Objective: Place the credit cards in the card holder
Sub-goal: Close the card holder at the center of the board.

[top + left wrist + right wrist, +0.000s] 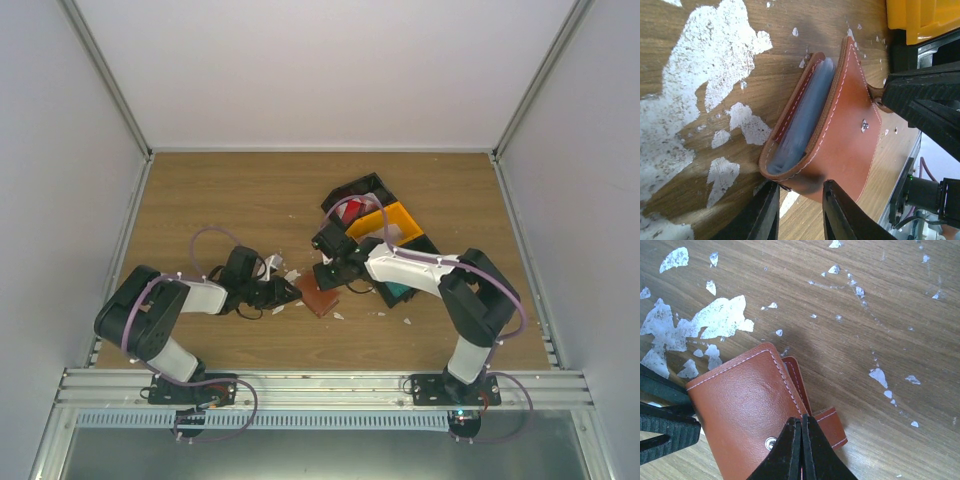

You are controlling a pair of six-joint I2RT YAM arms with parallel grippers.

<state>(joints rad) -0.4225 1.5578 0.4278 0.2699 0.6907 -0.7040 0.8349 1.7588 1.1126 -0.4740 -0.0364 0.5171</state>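
Well, the card holder [319, 296] lies on the table [230, 200] between both arms. Right gripper [801, 426] is clenched shut by its snap tab [832, 427]. Left gripper [800, 192] straddles one end, grip unclear. White scraps [278, 309] lie around, orange bin [388, 222] behind.

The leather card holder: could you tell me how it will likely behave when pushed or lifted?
Probably floppy: the card holder gapes, its flaps curving apart. Likely light, being thin leather. It would likely slide, not roll, having flat faces.
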